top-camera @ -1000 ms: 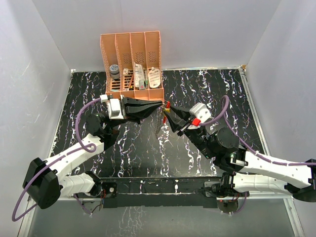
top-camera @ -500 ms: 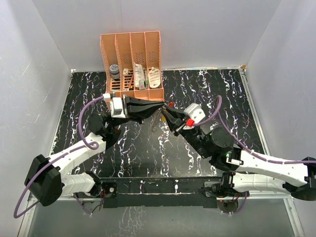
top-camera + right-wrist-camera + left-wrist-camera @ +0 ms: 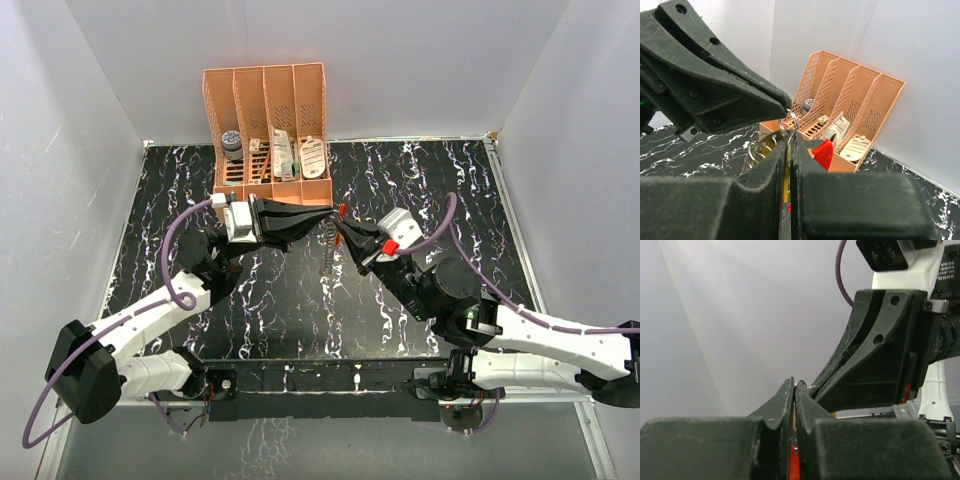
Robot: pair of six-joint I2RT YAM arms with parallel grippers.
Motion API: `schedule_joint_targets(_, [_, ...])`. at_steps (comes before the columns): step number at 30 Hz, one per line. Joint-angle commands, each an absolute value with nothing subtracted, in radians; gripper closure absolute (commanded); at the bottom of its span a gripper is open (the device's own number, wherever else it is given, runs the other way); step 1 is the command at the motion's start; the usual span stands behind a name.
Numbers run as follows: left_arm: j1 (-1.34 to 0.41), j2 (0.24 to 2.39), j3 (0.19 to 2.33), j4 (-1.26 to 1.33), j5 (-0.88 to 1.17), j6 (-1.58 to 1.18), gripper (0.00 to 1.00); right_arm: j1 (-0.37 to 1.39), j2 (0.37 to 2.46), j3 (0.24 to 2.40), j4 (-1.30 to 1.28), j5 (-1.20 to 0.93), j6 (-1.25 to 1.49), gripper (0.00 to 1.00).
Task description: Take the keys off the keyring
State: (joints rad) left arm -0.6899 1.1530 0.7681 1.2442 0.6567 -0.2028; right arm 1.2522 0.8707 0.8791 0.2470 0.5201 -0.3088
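Your right gripper (image 3: pixel 341 228), jaws apart a second ago, now pinches the yellow key (image 3: pixel 785 181). Left gripper (image 3: pixel 325 212) stays clamped on the keyring (image 3: pixel 791 121), which is between both tips at frame centre. Black marbled table (image 3: pixel 300 310); orange rack (image 3: pixel 266 110) upper centre; white walls (image 3: pixel 420 60).

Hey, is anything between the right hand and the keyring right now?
Nothing visible. The right hand is shut on the key at the keyring, which the left hand holds.
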Motion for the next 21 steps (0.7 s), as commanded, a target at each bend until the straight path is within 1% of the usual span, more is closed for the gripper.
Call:
schedule_joint_targets(1, [-0.695, 1.103, 0.780, 1.256, 0.620, -0.142, 1.00, 1.255, 0.834, 0.955, 0.206, 0.580, -0.309, 1.00])
schedule_joint_targets(9, [-0.695, 1.098, 0.776, 1.249, 0.614, -0.134, 1.00, 1.255, 0.862, 1.012, 0.123, 0.609, -0.326, 1.00])
schedule_joint_targets(21, [-0.694, 1.080, 0.781, 1.167, 0.597, -0.079, 1.00, 1.255, 0.865, 1.040, 0.083, 0.623, -0.337, 1.00])
